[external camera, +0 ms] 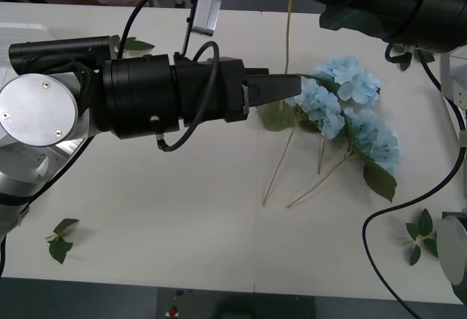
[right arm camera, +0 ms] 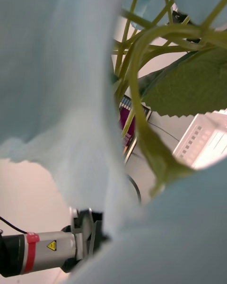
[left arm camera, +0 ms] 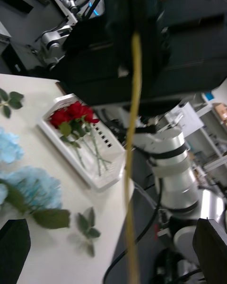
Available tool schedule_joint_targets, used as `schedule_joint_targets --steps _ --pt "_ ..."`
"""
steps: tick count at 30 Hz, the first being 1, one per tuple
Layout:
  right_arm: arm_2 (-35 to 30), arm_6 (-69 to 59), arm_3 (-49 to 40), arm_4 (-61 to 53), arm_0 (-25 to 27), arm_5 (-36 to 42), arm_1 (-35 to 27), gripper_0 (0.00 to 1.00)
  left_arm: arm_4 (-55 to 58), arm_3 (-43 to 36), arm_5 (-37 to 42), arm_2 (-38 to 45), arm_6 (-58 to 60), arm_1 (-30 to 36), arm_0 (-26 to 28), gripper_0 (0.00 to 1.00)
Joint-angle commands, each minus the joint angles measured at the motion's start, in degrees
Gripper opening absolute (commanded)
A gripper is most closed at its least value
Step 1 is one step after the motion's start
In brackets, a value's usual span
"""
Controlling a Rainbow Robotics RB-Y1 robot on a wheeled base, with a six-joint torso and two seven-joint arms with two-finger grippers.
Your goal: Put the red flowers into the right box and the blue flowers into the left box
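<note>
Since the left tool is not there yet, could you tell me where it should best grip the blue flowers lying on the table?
Grip a bare stem below the blue flowers, coming from above: the stems lie flat, splayed toward the robot, while the heads are soft and bulky. The left tool hovers well above them.

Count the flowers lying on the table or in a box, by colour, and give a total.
Blue flowers, on the table: 3
Red flowers, in the box: 3
Total: 6
</note>
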Motion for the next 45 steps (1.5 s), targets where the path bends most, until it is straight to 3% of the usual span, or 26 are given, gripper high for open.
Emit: schedule_joint_targets --steps 1,6,7,9,10,26,27,29,30,32,40,45 --pt "-1.1 2.0 -2.3 -0.9 -1.3 0.1 -0.1 0.00 1.1 -0.6 -1.8 0.2 2.9 -0.7 -3.0 1.00" --pt "-1.1 2.0 -2.3 -0.9 -1.3 0.1 -0.1 0.00 -1.7 -0.3 -2.3 0.2 2.9 -2.0 -3.6 1.00" --pt "-1.1 2.0 -2.3 -0.9 -1.3 0.1 -0.1 0.00 -2.4 -0.3 -2.3 0.2 2.9 -2.0 -3.5 0.90" --pt "-1.1 2.0 -2.3 -0.9 -1.3 0.1 -0.1 0.00 -3.8 -0.3 -2.3 0.2 2.9 -2.1 -3.6 0.16" --pt "-1.1 2.0 -2.3 -0.9 -1.3 0.1 -0.1 0.00 -3.8 -0.3 -2.3 0.2 3.0 -2.1 -3.6 0.00" --pt "-1.1 2.0 -2.3 -0.9 -1.3 0.1 -0.1 0.00 -4.2 0.9 -2.5 0.2 3.2 -2.6 -4.7 0.00" --pt "-1.1 2.0 -2.3 -0.9 -1.3 0.1 -0.1 0.05 -4.5 1.0 -2.6 0.2 3.2 -2.7 -4.8 0.00" --pt "-1.1 2.0 -2.3 -0.9 -1.3 0.1 -0.1 0.33 -4.6 1.1 -2.5 0.1 3.2 -2.7 -4.7 0.00" --pt "-1.1 2.0 -2.3 -0.9 -1.3 0.1 -0.1 0.60 -4.6 1.3 -2.5 0.1 3.2 -2.9 -4.8 0.00" --pt "-1.1 2.0 -2.3 -0.9 -1.3 0.1 -0.1 0.97 -4.6 1.5 -2.6 0.2 3.2 -3.0 -4.8 0.00" --pt "-1.1 2.0 -2.3 -0.9 -1.3 0.1 -0.1 1.00 -4.6 1.6 -2.6 0.3 3.3 -2.7 -4.8 0.00" --pt "-1.1 2.0 -2.3 -0.9 -1.3 0.1 -0.1 1.00 -4.4 1.5 -2.6 0.6 3.4 0.7 -5.0 0.00"
